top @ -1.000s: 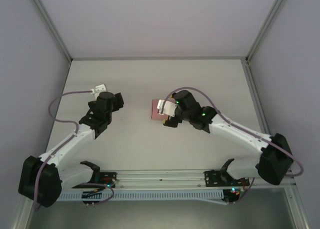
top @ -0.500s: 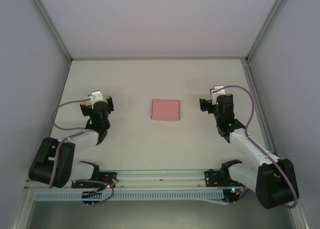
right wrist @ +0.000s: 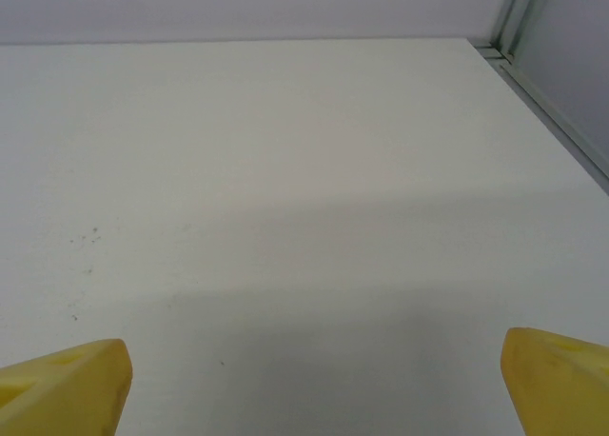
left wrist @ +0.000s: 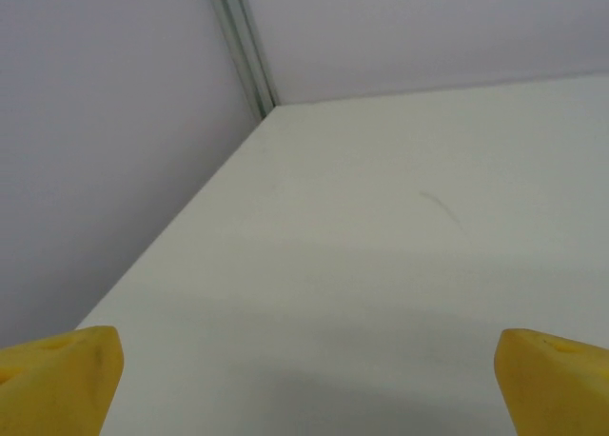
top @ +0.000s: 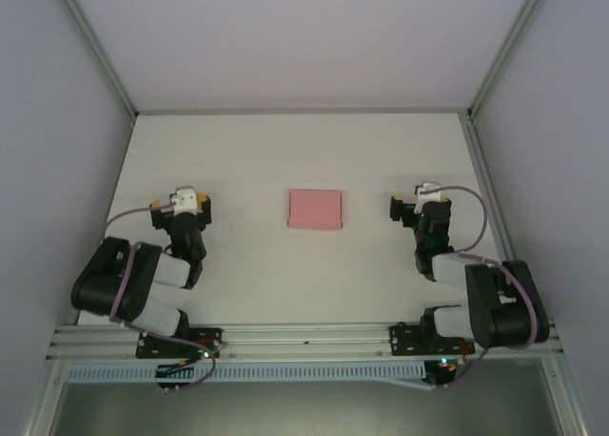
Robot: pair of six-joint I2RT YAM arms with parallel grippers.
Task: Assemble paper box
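Pink paper box (top: 315,209) lies flat mid-bench (top: 257,150), long axis L-R, betw. left end effector (top: 181,208) and right end effector (top: 419,206), both wide open w/ nothing held, right slightly nearer.

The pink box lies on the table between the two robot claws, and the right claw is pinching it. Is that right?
Not quite. The paper box does lie on the table between the left gripper and the right gripper, but the right one is not pinching it: it stands open, off to the side, apart from the box. The top external view shows this.
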